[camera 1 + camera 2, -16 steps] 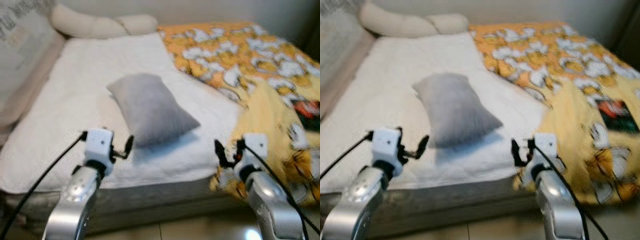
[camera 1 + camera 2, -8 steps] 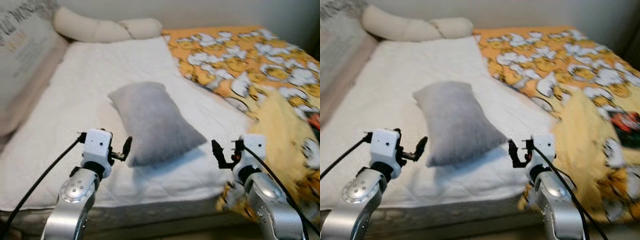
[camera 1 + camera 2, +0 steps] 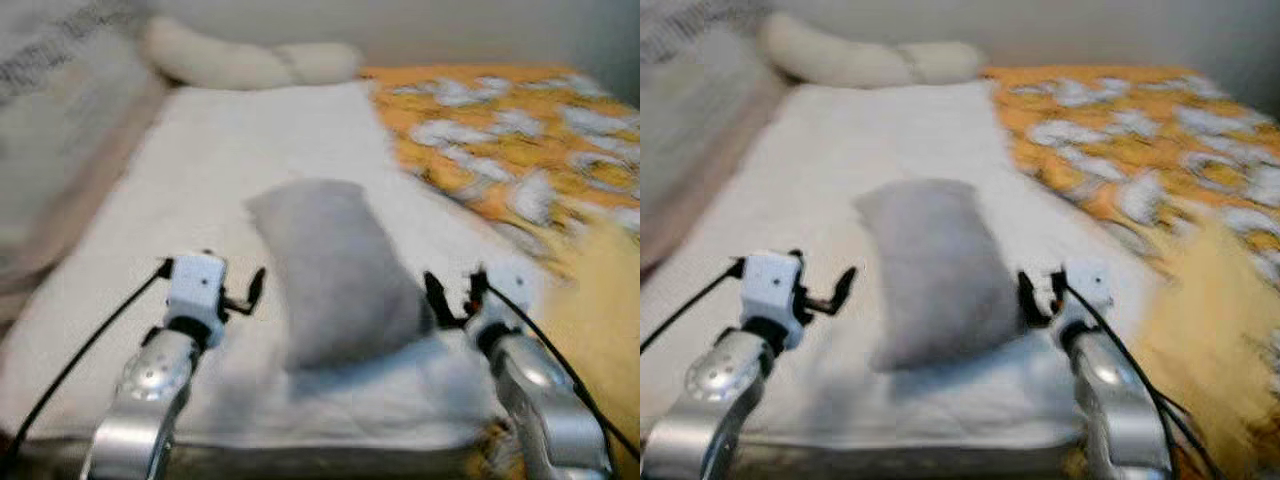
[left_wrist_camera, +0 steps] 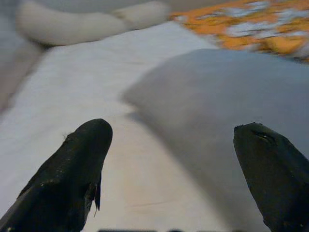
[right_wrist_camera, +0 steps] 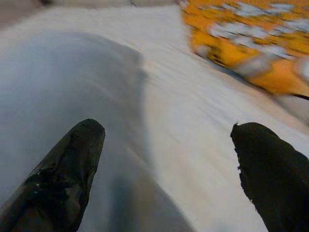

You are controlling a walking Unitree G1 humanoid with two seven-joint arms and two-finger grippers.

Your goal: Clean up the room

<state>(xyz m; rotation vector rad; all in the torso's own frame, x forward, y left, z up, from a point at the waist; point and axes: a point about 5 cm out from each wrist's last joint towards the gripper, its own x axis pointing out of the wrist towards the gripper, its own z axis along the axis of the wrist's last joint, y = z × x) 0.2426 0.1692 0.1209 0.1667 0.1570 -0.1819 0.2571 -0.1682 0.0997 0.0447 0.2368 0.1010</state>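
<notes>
On the bed (image 3: 130,260), out in front of me, the grey pillow (image 3: 335,270) is lying slantwise on the white mattress cover, well short of the head end where the long cream bolster (image 3: 240,62) is resting against the wall. I am holding both arms raised and level over the near edge of the mattress, one to each side of the pillow, because I am judging it too bulky and soft for a single pinch. The left tool (image 4: 174,169) is hovering just beside the pillow's left flank, fingers spread wide and gripping nothing; in its wrist view the pillow is filling the space ahead of the far finger. The right tool (image 5: 166,169) is likewise standing open and empty, near the pillow's lower right corner, with grey fabric under one finger (image 5: 67,169). Off to my right the orange patterned blanket (image 3: 1120,130) is lying rumpled and spilling over the bed's edge. Everything is blurred, so I am reading contact cautiously: neither tool seems to be touching the pillow yet.
</notes>
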